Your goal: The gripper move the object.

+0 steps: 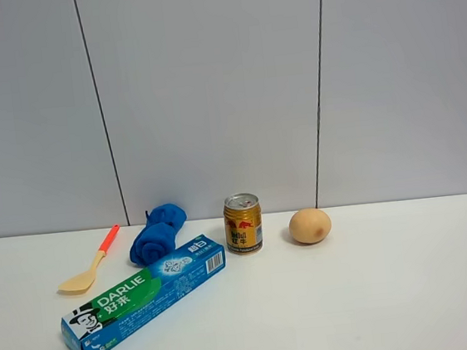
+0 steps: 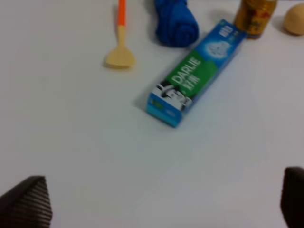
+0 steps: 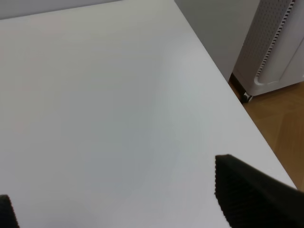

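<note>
The spoon [image 1: 92, 262] has an orange-red handle and a pale head. It lies on the white table at the far left, beside the rolled blue cloth. It also shows in the left wrist view [image 2: 120, 42]. Neither arm shows in the high view. My left gripper [image 2: 161, 202] is open and empty, its two black fingertips [image 2: 26, 202] far apart, well short of the spoon. My right gripper [image 3: 128, 199] is open and empty over bare table near the table's right edge.
A blue-green Darlie toothpaste box [image 1: 144, 296] lies diagonally in front of the rolled blue cloth [image 1: 158, 231]. A gold can [image 1: 244, 223] and a tan egg-shaped object [image 1: 310, 225] stand further right. A white appliance [image 3: 278, 47] stands on the wooden floor past the table's right edge.
</note>
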### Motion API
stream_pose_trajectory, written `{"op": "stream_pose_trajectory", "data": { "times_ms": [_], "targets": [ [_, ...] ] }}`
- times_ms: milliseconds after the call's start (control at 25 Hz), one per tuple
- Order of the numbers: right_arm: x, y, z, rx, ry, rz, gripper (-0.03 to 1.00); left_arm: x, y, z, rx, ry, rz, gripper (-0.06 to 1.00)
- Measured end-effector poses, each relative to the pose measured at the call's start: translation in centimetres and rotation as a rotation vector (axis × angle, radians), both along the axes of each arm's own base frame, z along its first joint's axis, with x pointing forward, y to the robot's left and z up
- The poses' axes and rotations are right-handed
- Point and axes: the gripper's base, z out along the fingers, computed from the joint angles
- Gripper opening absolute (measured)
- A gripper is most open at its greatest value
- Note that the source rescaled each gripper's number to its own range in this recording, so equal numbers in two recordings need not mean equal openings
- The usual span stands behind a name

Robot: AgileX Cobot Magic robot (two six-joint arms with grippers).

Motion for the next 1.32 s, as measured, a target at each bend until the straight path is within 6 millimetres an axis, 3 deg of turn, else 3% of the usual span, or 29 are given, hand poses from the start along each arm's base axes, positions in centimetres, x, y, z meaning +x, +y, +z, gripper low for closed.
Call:
{"op": "stream_pose_trajectory", "data": {
  "times_ms": [1320],
  "targets": [
    [0.0,0.0,0.0,0.0,0.0,0.0,1.0,0.23,0.19,-0.06,0.036,-0.02,0.007,1.0]
  ]
}}
